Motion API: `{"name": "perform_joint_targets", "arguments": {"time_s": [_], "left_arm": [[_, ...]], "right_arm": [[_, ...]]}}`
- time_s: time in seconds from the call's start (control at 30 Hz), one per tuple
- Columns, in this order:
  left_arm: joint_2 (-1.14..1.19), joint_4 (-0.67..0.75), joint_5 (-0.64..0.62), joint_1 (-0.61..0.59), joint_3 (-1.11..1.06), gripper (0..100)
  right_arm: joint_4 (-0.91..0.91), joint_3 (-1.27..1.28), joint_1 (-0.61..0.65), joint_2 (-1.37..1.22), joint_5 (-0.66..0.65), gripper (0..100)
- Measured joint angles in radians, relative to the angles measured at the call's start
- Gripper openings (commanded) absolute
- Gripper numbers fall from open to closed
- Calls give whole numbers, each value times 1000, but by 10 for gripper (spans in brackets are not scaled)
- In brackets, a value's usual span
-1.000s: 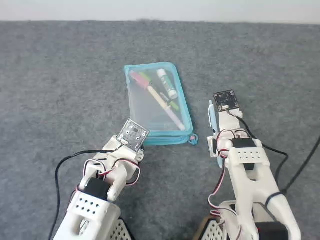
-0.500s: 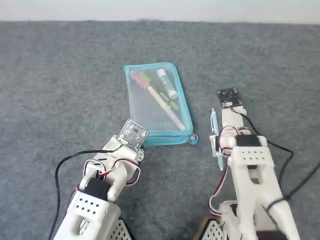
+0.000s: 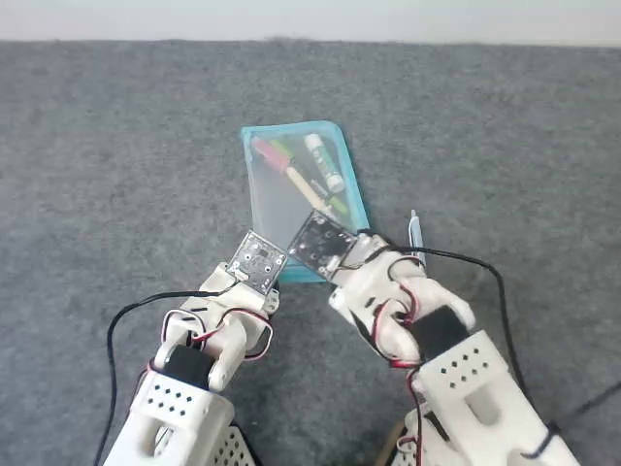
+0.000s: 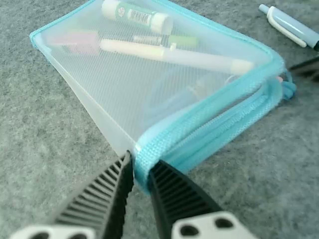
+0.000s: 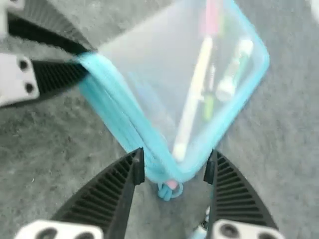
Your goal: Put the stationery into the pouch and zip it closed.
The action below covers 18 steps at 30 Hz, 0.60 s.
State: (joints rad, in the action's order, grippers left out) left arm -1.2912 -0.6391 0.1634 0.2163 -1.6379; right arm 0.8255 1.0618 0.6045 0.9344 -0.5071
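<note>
The translucent pouch (image 3: 301,184) with teal zip edging lies on the grey carpet, holding a glue stick (image 4: 137,16) and several pens. My left gripper (image 4: 138,167) is shut on the pouch's (image 4: 149,94) near edge at its left corner. My right gripper (image 5: 175,155) is open, its jaws either side of the pouch's (image 5: 169,84) other near corner, where the zip pull (image 5: 168,188) hangs. A light blue pen (image 3: 415,231) lies loose on the carpet right of the pouch, and its capped end (image 4: 286,26) appears in the left wrist view.
Grey carpet (image 3: 116,146) spreads on all sides, with a pale wall strip along the far edge. Both arms crowd the pouch's near side. Wires (image 3: 136,306) trail from the arms.
My right arm has swung left from beside the blue pen to the pouch's near right corner. The left arm and the pouch have not moved.
</note>
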Motion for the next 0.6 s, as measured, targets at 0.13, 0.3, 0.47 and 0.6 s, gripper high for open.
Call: {"name": "perform_joint_targets", "arguments": {"time_s": [0.13, 0.3, 0.47, 0.6], "left_arm": [[0, 0, 0, 0, 0, 13], [0, 0, 2, 0, 0, 12], [3, -15, -3, -2, 0, 12], [5, -20, -3, -3, 0, 12]], "right_arm": [[-64, 0, 26, -110, 0, 202], [-144, -2, 57, -261, 2, 202], [-216, -18, 52, -350, 5, 201], [-255, -58, 25, -434, 58, 199]]}}
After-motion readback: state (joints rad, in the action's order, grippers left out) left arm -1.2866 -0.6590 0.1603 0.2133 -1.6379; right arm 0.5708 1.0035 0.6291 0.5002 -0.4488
